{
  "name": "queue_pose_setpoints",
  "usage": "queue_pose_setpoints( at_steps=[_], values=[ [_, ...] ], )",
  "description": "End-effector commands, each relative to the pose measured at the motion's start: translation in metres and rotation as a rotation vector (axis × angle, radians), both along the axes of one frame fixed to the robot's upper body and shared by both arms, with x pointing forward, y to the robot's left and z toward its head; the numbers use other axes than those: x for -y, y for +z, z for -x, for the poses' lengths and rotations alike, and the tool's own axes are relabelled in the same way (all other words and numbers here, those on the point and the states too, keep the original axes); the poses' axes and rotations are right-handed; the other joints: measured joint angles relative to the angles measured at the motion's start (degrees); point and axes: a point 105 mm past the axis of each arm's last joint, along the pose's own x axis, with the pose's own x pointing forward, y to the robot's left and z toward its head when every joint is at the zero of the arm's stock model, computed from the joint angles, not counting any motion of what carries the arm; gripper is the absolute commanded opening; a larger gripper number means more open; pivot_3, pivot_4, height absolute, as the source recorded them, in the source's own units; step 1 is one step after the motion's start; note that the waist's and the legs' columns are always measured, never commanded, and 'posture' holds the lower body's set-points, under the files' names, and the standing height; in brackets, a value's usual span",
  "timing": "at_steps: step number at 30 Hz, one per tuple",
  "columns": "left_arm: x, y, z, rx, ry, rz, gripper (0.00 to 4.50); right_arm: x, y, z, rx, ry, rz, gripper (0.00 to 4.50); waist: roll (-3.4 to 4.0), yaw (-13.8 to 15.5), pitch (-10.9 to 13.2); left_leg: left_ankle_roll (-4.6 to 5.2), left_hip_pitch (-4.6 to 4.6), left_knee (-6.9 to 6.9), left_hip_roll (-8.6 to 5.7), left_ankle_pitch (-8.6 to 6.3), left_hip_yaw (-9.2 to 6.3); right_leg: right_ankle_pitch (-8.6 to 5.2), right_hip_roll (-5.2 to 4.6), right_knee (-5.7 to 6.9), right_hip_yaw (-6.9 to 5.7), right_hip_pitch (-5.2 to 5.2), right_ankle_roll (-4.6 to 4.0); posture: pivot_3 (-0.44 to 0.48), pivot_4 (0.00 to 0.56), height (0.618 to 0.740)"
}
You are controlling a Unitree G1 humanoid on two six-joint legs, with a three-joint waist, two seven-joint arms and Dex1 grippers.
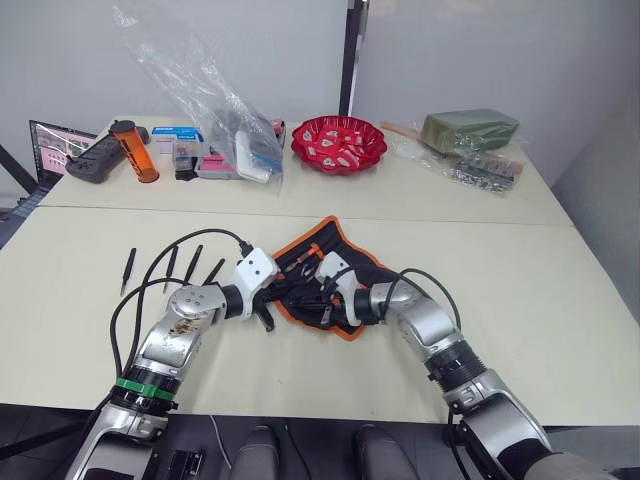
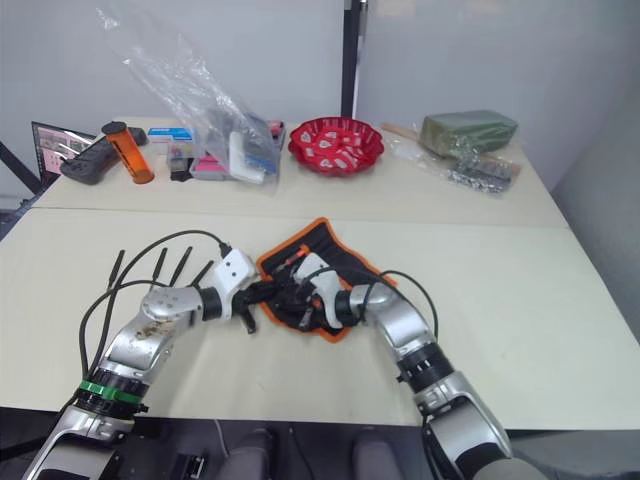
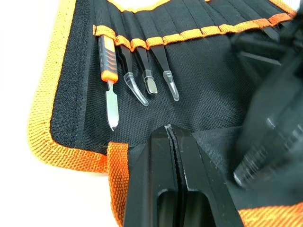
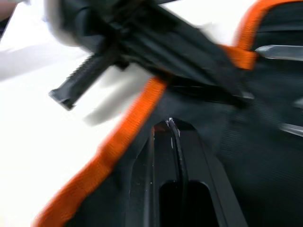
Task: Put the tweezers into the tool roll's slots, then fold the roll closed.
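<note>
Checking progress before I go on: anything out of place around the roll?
Yes. Four tweezers lie loose on the table beside the left arm, not in slots. The tool roll lies askew, with both grippers, left and right, closed at its edge.

The tool roll (image 1: 330,275) is black fabric with orange edging and orange trim across its slots (image 3: 189,35). The tweezers (image 1: 170,266) near the table's (image 1: 560,300) left edge are black; the table is cream. The bowl (image 1: 338,142) is red.

Bright even light, soft shadows; right wrist view w/ heavy motion blur.
</note>
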Motion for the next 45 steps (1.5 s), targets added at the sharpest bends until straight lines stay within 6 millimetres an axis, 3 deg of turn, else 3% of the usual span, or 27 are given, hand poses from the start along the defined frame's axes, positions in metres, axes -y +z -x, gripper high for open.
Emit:
queue_pose_setpoints(
  at_steps=[1,11,18,24,27,29,32,35,37,41,45],
  values=[
    [-0.01,-0.021,-0.003,-0.071,0.058,-0.045,0.03,0.005,-0.022,0.011,-0.007,0.055,0.079,0.0,0.01,0.14,-0.01,0.0,0.05,0.0,0.0,0.0,0.0,0.0,0.0,0.01,0.0,0.04,0.0,0.0,0.15,0.74],
    [-0.012,-0.03,0.001,-0.114,0.051,-0.069,0.03,0.03,-0.056,0.036,-0.077,0.132,0.188,0.0,0.31,0.24,-0.47,-0.01,0.26,-0.02,0.0,-0.01,0.01,-0.01,-0.01,-0.03,0.0,0.21,0.0,0.0,0.15,0.74],
    [-0.017,-0.036,0.002,-0.145,0.055,-0.085,0.03,0.044,-0.067,0.057,-0.129,0.206,0.229,0.0,0.39,0.28,-0.59,-0.01,0.37,-0.09,0.0,-0.01,0.01,-0.03,-0.01,-0.1,0.0,0.29,-0.02,0.0,0.15,0.74],
    [-0.017,-0.035,0.002,-0.156,0.063,-0.05,0.03,0.059,-0.074,0.063,-0.164,0.196,0.26,0.0,0.42,0.29,-0.95,-0.03,0.81,-0.43,0.0,-0.02,0.03,-0.18,-0.03,-0.57,0.0,0.5,-0.24,0.0,0.15,0.74],
    [-0.014,-0.022,0.001,-0.142,0.06,0.042,0.03,0.06,-0.075,0.061,-0.16,0.17,0.259,0.0,0.37,0.32,-1.11,-0.05,0.81,-0.47,0.0,-0.04,0.03,-0.12,-0.05,-0.65,0.0,0.6,-0.14,0.0,0.15,0.74],
    [-0.007,-0.002,0.003,-0.124,0.027,0.166,0.03,0.06,-0.076,0.059,-0.154,0.155,0.266,0.0,0.37,0.28,-1.11,-0.05,0.81,-0.49,0.0,-0.04,0.03,-0.11,-0.05,-0.65,0.0,0.81,-0.12,0.0,0.15,0.74],
    [-0.001,0.028,0.018,-0.085,-0.074,0.345,0.03,0.056,-0.076,0.058,-0.165,0.143,0.251,0.0,0.32,0.19,-1.09,-0.05,0.79,-0.56,0.0,-0.04,0.03,-0.11,-0.05,-0.66,0.0,0.79,-0.13,0.0,0.15,0.74],
    [-0.004,0.038,0.028,-0.085,-0.079,0.425,0.03,0.057,-0.083,0.057,-0.168,0.125,0.269,0.0,0.26,0.18,-1.1,-0.05,0.81,-0.63,0.02,-0.04,0.03,-0.11,-0.05,-0.66,-0.01,0.77,-0.12,0.0,0.15,0.74],
    [0.005,0.029,0.038,-0.099,-0.097,0.394,0.03,0.054,-0.083,0.057,-0.185,0.111,0.248,0.0,0.24,-0.03,-1.13,-0.06,0.88,-0.63,0.03,-0.04,0.03,-0.15,-0.05,-0.66,-0.01,0.81,-0.19,0.0,0.15,0.74],
    [0.024,0.023,0.035,-0.116,-0.064,0.427,0.03,0.053,-0.084,0.055,-0.175,0.104,0.256,0.0,0.06,-0.04,-1.13,-0.21,1.16,-0.64,0.03,-0.14,0.03,-0.35,-0.06,-0.78,-0.01,1.01,-0.53,0.0,0.15,0.74],
    [0.03,-0.014,0.044,-0.146,-0.062,0.265,0.03,0.051,-0.08,0.052,-0.17,0.095,0.246,0.0,0.03,-0.82,-1.15,-0.5,1.16,-0.63,0.03,-0.32,0.03,-0.36,-0.06,-0.87,0.0,1.05,-0.54,0.0,0.15,0.74]
  ],
)
